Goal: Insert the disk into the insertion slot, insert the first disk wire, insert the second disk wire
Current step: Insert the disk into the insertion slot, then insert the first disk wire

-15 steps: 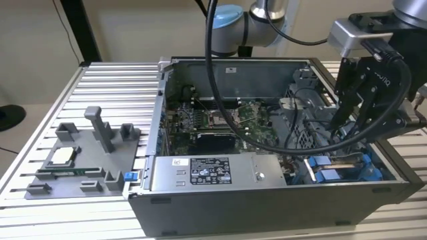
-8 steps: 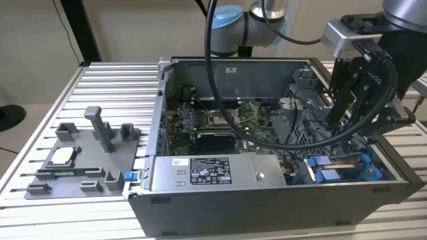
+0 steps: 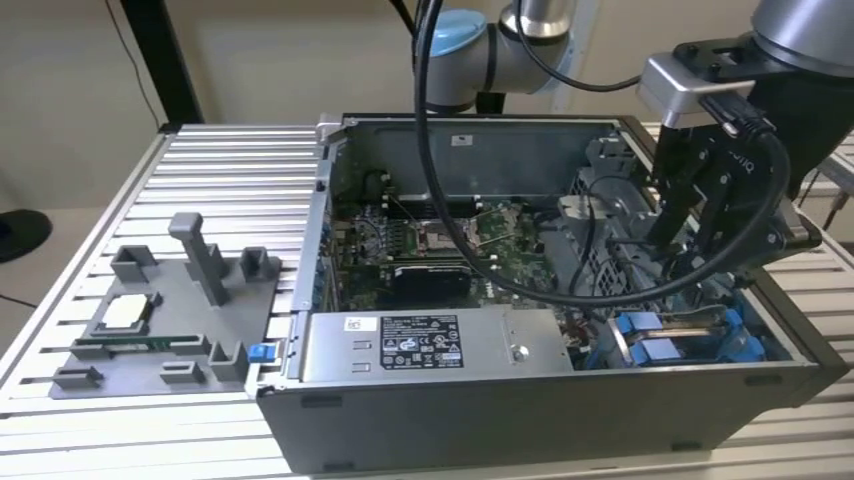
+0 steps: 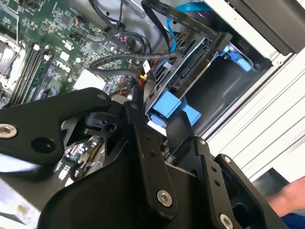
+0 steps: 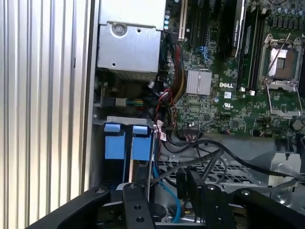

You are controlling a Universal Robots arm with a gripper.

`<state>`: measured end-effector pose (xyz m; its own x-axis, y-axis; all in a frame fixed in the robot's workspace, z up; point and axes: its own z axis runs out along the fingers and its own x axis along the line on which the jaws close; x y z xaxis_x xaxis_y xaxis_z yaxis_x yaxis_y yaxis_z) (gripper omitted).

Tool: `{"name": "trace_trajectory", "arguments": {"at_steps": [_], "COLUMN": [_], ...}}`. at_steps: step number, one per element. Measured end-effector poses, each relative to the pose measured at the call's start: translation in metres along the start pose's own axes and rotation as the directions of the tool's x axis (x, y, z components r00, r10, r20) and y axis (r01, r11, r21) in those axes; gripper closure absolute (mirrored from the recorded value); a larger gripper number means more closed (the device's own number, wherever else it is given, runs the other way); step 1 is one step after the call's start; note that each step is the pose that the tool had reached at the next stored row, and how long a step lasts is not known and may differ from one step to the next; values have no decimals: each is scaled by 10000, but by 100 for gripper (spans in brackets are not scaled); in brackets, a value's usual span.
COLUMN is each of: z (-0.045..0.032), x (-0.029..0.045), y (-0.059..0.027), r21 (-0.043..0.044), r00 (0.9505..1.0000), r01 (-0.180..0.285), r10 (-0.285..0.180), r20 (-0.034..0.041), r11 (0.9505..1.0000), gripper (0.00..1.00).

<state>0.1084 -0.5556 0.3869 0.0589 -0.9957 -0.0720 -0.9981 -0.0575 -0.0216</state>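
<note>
Exterior view: 1 open computer case [image 3: 534,410] sits on 1 slatted table [image 3: 227,165]. At its 9 o'clock, 1 grey fixture tray [image 3: 200,345] holds 1 square silver chip [image 3: 127,312]. The case holds 1 motherboard [image 3: 441,240], 1 silver box [image 3: 427,345] at 6 o'clock and the insertion slot [image 3: 667,345] at 4 o'clock, where the gripper [image 3: 674,255] reaches in.

Second wrist view: the disk [image 4: 183,71] sits in the slot, with 1 blue cable [image 4: 188,7] beyond it.

First wrist view: 2 blue tabs [image 5: 114,143] sit side by side. The gripper is not clenched.
</note>
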Motion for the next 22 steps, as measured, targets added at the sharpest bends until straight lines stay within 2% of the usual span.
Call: {"name": "trace_trajectory", "arguments": {"at_steps": [4, 6, 8, 14, 22], "z": [15, 23, 26, 28, 29], "x": [-23, -25, -26, -24, -22], "y": [-1, -1, -1, -5, -9], "r21": [7, 43, 72, 104, 100], "r00": [9999, 9992, 9985, 9976, 9972], "r01": [163, 378, 512, 663, 709], "r10": [-163, -378, -513, -665, -711], "r20": [57, 132, 172, 214, 215], "r11": [9999, 9993, 9987, 9977, 9974], "gripper": [0, 0, 0, 0, 0]}}
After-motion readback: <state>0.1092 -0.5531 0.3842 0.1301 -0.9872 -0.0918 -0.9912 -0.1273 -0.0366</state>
